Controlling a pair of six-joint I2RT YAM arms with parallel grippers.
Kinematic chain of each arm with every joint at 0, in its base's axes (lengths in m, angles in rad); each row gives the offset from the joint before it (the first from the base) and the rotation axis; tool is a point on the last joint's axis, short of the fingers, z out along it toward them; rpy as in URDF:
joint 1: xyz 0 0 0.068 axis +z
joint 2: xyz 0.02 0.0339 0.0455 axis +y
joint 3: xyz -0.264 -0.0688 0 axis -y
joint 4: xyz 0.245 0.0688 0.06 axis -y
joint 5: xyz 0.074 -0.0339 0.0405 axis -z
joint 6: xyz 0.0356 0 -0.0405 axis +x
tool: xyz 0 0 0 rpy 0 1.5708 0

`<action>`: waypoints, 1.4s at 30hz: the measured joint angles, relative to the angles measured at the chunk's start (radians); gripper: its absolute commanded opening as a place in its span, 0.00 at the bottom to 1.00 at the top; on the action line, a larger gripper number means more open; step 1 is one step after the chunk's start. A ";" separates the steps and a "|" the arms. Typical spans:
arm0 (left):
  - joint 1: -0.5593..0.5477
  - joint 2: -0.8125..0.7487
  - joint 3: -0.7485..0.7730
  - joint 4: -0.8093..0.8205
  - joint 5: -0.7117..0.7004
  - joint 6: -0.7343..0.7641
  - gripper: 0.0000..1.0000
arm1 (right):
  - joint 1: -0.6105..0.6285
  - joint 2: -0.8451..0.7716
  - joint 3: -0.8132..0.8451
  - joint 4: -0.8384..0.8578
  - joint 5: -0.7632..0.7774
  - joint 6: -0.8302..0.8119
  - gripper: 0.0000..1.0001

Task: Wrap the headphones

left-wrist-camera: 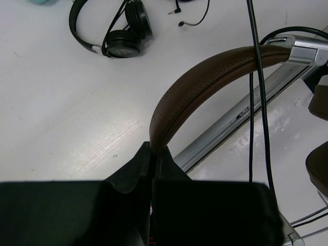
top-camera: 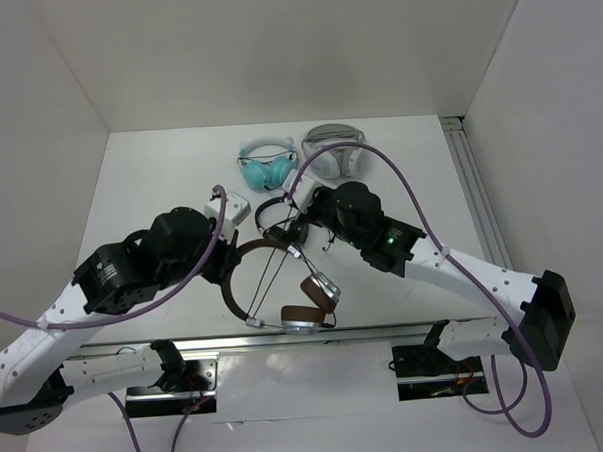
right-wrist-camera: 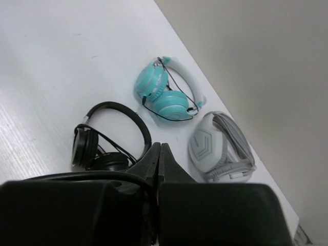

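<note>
Headphones (top-camera: pixel 305 314) lie between the claws, left claw (left-wrist-camera: pixel 152 146) pinching headband (left-wrist-camera: pixel 205 72), right claw (right-wrist-camera: pixel 160 146) pinching cable (left-wrist-camera: pixel 259 97)

Robot test cell, lab-type. White table (top-camera: pixel 149 183) boxed in by plain white panels (top-camera: pixel 274 47). Aluminium rail (top-camera: pixel 478 203) along one edge. Left arm (top-camera: pixel 123 274) and right arm (top-camera: pixel 454 269) bolted at near edge, purple cables (top-camera: pixel 15 319) trailing. Teal headphones (top-camera: pixel 267 165) and white-grey headphones (top-camera: pixel 336 149) laid out as props.

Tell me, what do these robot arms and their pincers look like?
Both arms are alike: the left arm and right arm have white link sections and bulky black joints. A thin purple cable loops along each. The right one shows a small green light. The left gripper and right gripper have matte black, wedge-tipped fingers.
</note>
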 measured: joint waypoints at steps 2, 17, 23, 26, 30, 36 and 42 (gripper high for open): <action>-0.001 -0.001 0.033 -0.006 0.001 0.005 0.00 | -0.005 0.009 0.000 0.000 -0.028 0.014 0.01; -0.002 0.001 0.192 -0.021 -0.051 -0.002 0.00 | -0.044 0.003 -0.126 0.224 -0.375 0.224 0.05; -0.005 0.025 0.259 -0.042 -0.108 -0.032 0.00 | -0.051 0.038 -0.201 0.404 -0.499 0.354 0.03; -0.005 0.054 0.306 -0.079 -0.165 -0.058 0.00 | -0.059 0.071 -0.223 0.513 -0.542 0.412 0.03; -0.005 0.083 0.346 -0.107 -0.243 -0.101 0.00 | -0.078 0.128 -0.252 0.616 -0.593 0.484 0.03; -0.005 0.099 0.417 -0.142 -0.319 -0.136 0.00 | -0.083 0.190 -0.286 0.729 -0.639 0.566 0.00; -0.005 0.122 0.477 -0.160 -0.325 -0.154 0.00 | -0.084 0.195 -0.344 0.820 -0.580 0.607 0.00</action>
